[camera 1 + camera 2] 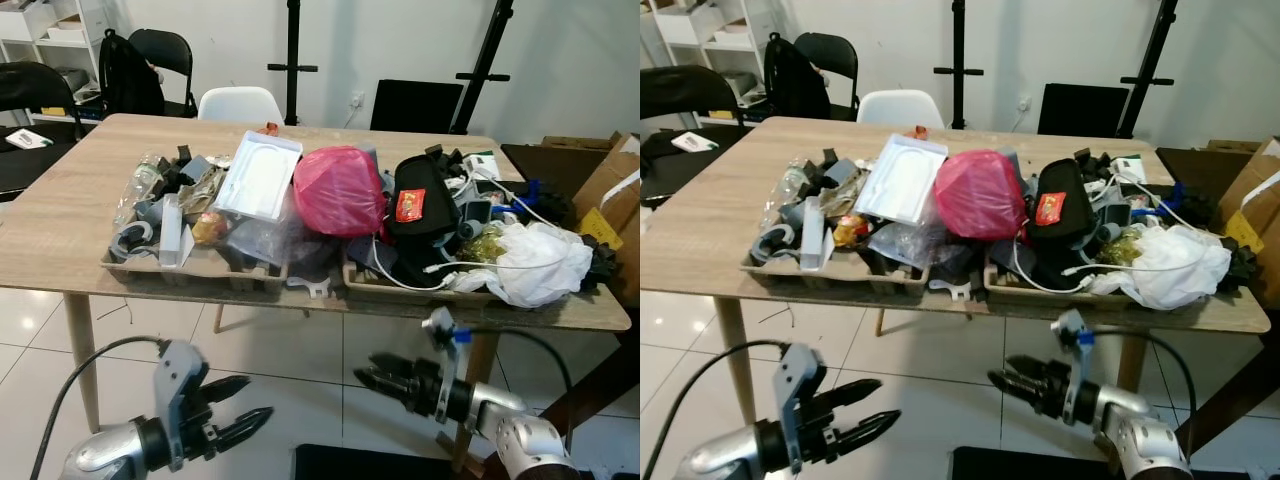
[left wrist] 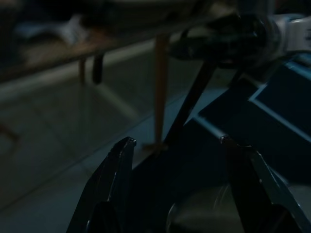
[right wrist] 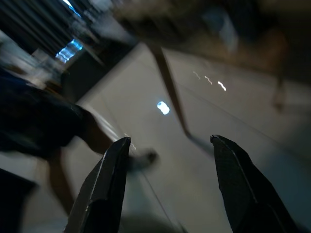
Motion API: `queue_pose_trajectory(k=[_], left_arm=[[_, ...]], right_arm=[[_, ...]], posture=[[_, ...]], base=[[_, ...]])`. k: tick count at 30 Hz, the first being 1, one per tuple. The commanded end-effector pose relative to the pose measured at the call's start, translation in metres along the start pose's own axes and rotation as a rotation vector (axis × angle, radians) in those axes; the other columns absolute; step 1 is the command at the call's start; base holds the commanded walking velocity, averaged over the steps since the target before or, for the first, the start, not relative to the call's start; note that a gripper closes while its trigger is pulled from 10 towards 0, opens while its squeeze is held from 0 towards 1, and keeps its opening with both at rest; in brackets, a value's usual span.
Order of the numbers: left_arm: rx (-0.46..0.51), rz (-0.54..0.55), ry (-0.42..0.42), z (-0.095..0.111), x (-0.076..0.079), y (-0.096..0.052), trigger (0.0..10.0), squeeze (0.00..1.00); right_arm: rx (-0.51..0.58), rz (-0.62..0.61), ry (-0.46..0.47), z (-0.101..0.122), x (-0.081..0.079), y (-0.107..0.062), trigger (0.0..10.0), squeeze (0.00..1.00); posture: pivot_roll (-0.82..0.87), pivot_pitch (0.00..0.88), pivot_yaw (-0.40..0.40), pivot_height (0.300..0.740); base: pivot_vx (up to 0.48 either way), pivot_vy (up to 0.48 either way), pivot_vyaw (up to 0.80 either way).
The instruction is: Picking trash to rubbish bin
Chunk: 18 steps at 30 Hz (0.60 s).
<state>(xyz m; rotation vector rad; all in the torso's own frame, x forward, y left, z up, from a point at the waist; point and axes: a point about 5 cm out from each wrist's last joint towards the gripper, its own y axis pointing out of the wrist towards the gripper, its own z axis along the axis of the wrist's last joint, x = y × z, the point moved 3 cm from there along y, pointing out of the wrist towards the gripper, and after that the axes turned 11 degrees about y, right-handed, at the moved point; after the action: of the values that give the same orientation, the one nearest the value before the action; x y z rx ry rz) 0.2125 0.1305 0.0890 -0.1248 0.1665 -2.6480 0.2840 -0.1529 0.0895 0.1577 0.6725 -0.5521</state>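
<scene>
Pink and soft, the plastic bag (image 1: 338,189) lay above and beyond both spread, empty tools, left (image 1: 243,415) and right (image 1: 368,378); probably light, best pinched by its crumpled top.

One wooden surface (image 1: 60,240) carries two cardboard trays (image 1: 190,272), one pink bag (image 1: 338,190), one white bag (image 1: 535,262) and one white lid (image 1: 258,175). Beyond it stand perhaps three chairs (image 1: 238,104), partly hidden.
</scene>
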Motion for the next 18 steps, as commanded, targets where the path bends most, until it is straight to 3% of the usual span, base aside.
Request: queue_pose_trajectory(k=[1,6,8,9,10,13,15,18], left_arm=[[0.028,-0.021,0.004,0.011,0.001,0.005,10.0,0.00],[0.056,-0.021,0.007,0.021,0.000,0.008,10.0,0.00],[0.078,-0.021,0.025,0.031,-0.002,0.011,10.0,0.00],[0.078,-0.021,0.025,0.031,-0.002,0.011,10.0,0.00],[0.095,-0.018,0.047,0.038,-0.003,0.014,10.0,0.00],[0.110,-0.010,0.064,0.046,-0.004,0.017,10.0,0.00],[0.166,-0.012,0.104,0.069,-0.005,0.025,10.0,0.00],[0.192,-0.014,0.120,0.079,-0.005,0.028,10.0,0.00]], right_arm=[[0.069,0.076,-0.009,0.023,-0.015,0.001,10.0,0.00],[0.134,0.131,-0.016,0.043,-0.027,0.001,10.0,0.00],[0.223,0.180,-0.051,0.071,-0.040,0.000,10.0,0.00],[0.223,0.180,-0.051,0.071,-0.040,0.000,10.0,0.00],[0.290,0.192,-0.091,0.091,-0.047,0.000,10.0,0.00],[0.352,0.192,-0.130,0.109,-0.053,-0.001,10.0,0.00],[0.457,0.129,-0.214,0.144,-0.058,0.000,10.0,0.00],[0.480,0.098,-0.239,0.154,-0.059,0.001,10.0,0.02]], posture=[[0.01,0.043,-0.008,0.740],[0.01,0.042,-0.007,0.740],[0.01,0.042,-0.006,0.740],[0.01,0.042,-0.006,0.740],[0.01,0.043,-0.006,0.740],[0.01,0.043,-0.006,0.740],[0.01,0.042,-0.006,0.740],[0.01,0.042,-0.006,0.740]], base=[[0.000,0.000,0.00],[0.000,0.000,0.00],[0.000,0.000,0.00],[0.000,0.000,0.00],[0.000,0.000,0.00],[0.000,0.000,0.00],[0.000,0.000,0.00],[0.000,0.000,0.00]])
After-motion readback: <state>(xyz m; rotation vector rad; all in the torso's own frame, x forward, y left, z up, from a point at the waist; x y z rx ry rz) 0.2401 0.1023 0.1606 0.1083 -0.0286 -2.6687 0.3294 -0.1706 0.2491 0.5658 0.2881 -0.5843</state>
